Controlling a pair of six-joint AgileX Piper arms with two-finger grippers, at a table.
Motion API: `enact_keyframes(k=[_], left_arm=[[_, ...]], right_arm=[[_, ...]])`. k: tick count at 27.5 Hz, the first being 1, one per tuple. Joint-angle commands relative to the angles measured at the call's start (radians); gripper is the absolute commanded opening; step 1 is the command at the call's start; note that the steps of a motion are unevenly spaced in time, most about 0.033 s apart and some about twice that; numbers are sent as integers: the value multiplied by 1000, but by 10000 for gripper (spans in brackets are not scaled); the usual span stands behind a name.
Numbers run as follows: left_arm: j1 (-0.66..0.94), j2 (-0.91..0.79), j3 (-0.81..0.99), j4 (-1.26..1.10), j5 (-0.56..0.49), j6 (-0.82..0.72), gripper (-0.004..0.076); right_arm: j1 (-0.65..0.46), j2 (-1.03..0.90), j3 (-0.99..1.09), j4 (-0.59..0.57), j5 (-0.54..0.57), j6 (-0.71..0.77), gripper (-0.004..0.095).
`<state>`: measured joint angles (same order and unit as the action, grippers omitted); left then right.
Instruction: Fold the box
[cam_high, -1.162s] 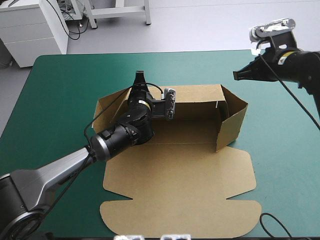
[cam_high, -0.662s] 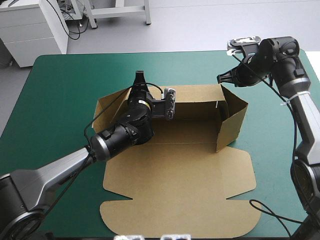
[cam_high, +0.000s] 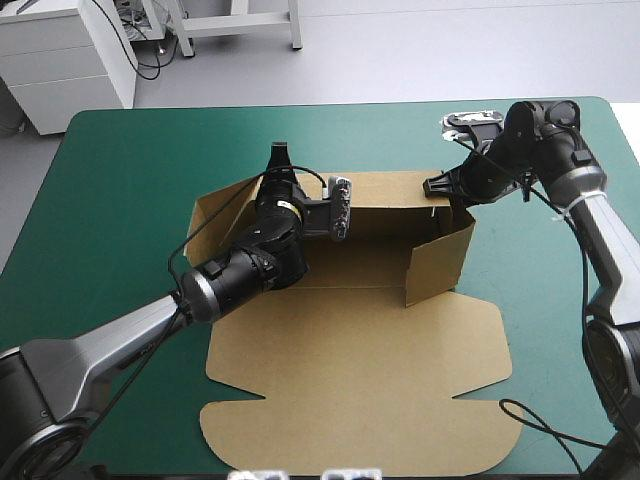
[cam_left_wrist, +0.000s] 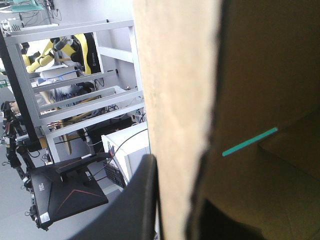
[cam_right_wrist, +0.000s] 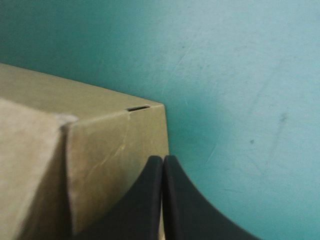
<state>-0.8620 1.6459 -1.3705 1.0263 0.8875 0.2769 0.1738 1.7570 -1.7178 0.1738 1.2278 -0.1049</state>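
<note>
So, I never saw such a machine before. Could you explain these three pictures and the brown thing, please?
It is a robot with two arms at a table with a teal-green cover. One picture looks down from above and behind it. The other two come from a camera on each wrist, looking along the gripper. On the table lies the box, a cut sheet of brown board, partly folded: far walls stand up, the near part lies flat. The left gripper is shut on the far wall; its wrist picture shows board between the black fingers. The right gripper is shut, holds nothing, and seems to press on the right wall.
</note>
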Motion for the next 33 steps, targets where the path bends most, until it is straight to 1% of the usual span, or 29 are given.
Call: enact_keyframes(k=[1,3,5,8,12,14,15,17,19,21,24,26,27,28,31,33], left_arm=[[-2,-37,-21,-15,72,-2,-8],[-2,-37,-21,-15,77,-2,-8],[-2,-37,-21,-15,79,-2,-8],[-2,-37,-21,-15,74,-2,-8],[-2,-37,-21,-15,76,-2,-8],[-2,-37,-21,-15,76,-2,-8],[-2,-37,-21,-15,76,-2,-8],[-2,-37,-21,-15,76,-2,-8],[-2,-37,-21,-15,76,-2,-8],[-2,-37,-21,-15,76,-2,-8],[-2,-37,-21,-15,76,-2,-8],[-2,-37,-21,-15,78,-2,-8],[-2,-37,-21,-15,78,-2,-8],[-2,-37,-21,-15,78,-2,-8],[-2,-37,-21,-15,78,-2,-8],[-2,-37,-21,-15,78,-2,-8]], right_arm=[[-1,-102,34,64,-70,-48,-14],[-1,-139,91,70,-122,-58,-14],[-1,-190,169,79,-185,-98,-14],[-1,-298,374,129,-348,-204,-14],[-1,-400,577,217,-569,-350,-19],[-1,-457,696,279,-693,-462,-19],[-1,-496,764,337,-763,-559,-19],[-1,-535,823,401,-810,-679,-11],[-1,-568,862,450,-814,-777,26],[-1,-590,888,487,-798,-862,140],[-1,-599,905,523,-777,-952,426],[-1,-599,910,536,-766,-984,578],[-1,-599,912,545,-766,-999,626],[-1,-599,913,550,-762,-1006,642],[-1,-599,913,592,-745,-1065,638],[-1,-599,913,651,-740,-1122,638]])
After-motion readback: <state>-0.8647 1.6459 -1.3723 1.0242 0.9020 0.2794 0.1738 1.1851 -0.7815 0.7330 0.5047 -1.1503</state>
